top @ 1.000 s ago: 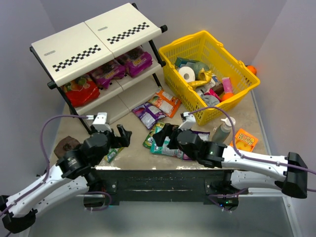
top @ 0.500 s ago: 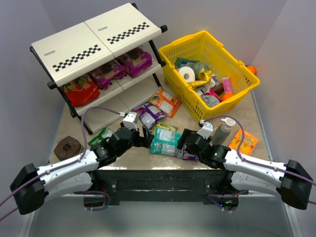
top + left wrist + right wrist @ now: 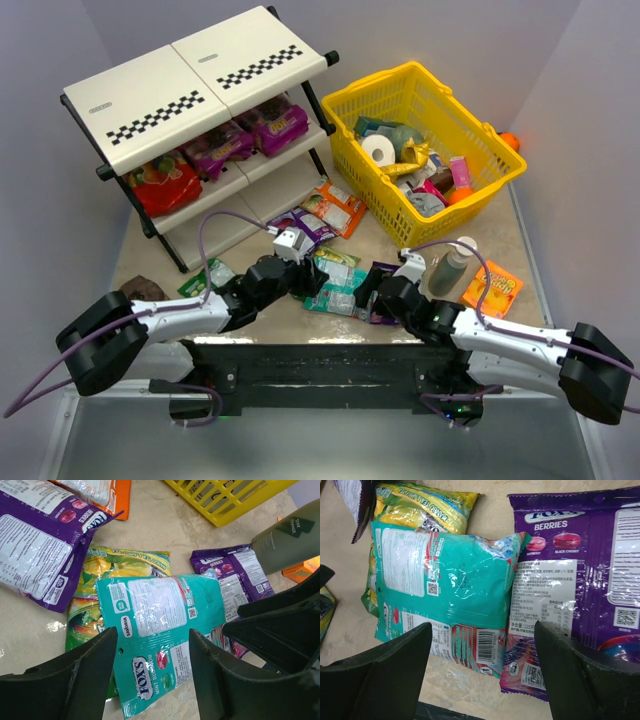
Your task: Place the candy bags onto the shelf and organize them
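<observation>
Loose candy bags lie on the table in front of the shelf point(image 3: 190, 85): a teal one point(image 3: 160, 615) on top of a green one point(image 3: 115, 570), purple ones point(image 3: 40, 545) point(image 3: 570, 580) on either side, and an orange one point(image 3: 335, 208) behind. Red and magenta bags point(image 3: 215, 148) sit on the shelf's middle tier. My left gripper point(image 3: 152, 650) hovers open over the teal bag's near end, fingers either side of it. My right gripper point(image 3: 482, 630) is open over the seam between the teal bag point(image 3: 465, 580) and the purple bag. The two grippers point(image 3: 305, 280) point(image 3: 372, 290) face each other closely.
A yellow mesh basket point(image 3: 430, 130) full of goods stands at the back right. A grey bottle point(image 3: 450, 268) and an orange box point(image 3: 495, 285) stand just right of my right gripper. Another green bag point(image 3: 205, 275) and a brown object point(image 3: 140, 290) lie at the left.
My left arm has swung right, from the table's left side to over the teal bag. My right gripper has shifted right and nearer, towards the purple bag.
</observation>
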`<action>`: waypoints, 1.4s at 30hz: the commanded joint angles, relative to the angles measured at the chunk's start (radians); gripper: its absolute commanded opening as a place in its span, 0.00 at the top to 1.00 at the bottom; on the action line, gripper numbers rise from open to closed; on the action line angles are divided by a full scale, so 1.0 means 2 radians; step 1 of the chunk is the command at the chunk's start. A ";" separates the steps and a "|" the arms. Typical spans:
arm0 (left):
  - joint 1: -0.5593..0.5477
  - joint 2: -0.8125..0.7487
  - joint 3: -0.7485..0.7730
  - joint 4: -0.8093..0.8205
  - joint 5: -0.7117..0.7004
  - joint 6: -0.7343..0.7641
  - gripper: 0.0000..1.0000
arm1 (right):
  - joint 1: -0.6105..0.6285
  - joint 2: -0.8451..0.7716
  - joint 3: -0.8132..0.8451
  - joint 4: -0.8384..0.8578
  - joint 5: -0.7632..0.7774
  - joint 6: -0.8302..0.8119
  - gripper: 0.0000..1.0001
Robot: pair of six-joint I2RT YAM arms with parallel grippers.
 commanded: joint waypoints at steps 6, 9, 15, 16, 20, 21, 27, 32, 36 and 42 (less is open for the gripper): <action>-0.002 0.030 -0.033 0.082 0.043 -0.007 0.48 | -0.005 0.051 0.005 0.054 -0.018 -0.006 0.19; -0.002 0.051 -0.035 0.086 0.057 -0.009 0.50 | -0.007 0.057 0.004 0.055 -0.020 -0.007 0.19; -0.002 0.083 -0.039 0.085 0.054 -0.022 0.53 | -0.008 0.066 0.002 0.072 -0.027 -0.007 0.18; -0.002 0.085 -0.035 0.067 0.044 -0.026 0.55 | -0.008 0.068 0.003 0.068 -0.027 -0.007 0.17; -0.002 0.073 -0.053 0.051 -0.011 -0.041 0.59 | -0.015 0.059 -0.005 0.072 -0.036 -0.004 0.12; -0.002 0.073 -0.055 0.045 -0.017 -0.040 0.60 | -0.017 0.050 -0.014 0.075 -0.037 0.000 0.11; -0.001 0.100 -0.058 0.012 -0.028 -0.039 0.62 | -0.030 0.041 -0.037 0.099 -0.051 -0.004 0.09; -0.002 0.137 -0.054 0.016 -0.020 -0.050 0.65 | -0.034 0.056 -0.045 0.142 -0.074 -0.015 0.13; -0.002 0.134 -0.052 0.015 -0.022 -0.058 0.66 | -0.037 0.062 -0.039 0.140 -0.084 -0.021 0.25; -0.001 0.112 -0.045 -0.002 -0.029 -0.056 0.65 | -0.037 0.050 -0.017 0.095 -0.086 -0.020 0.38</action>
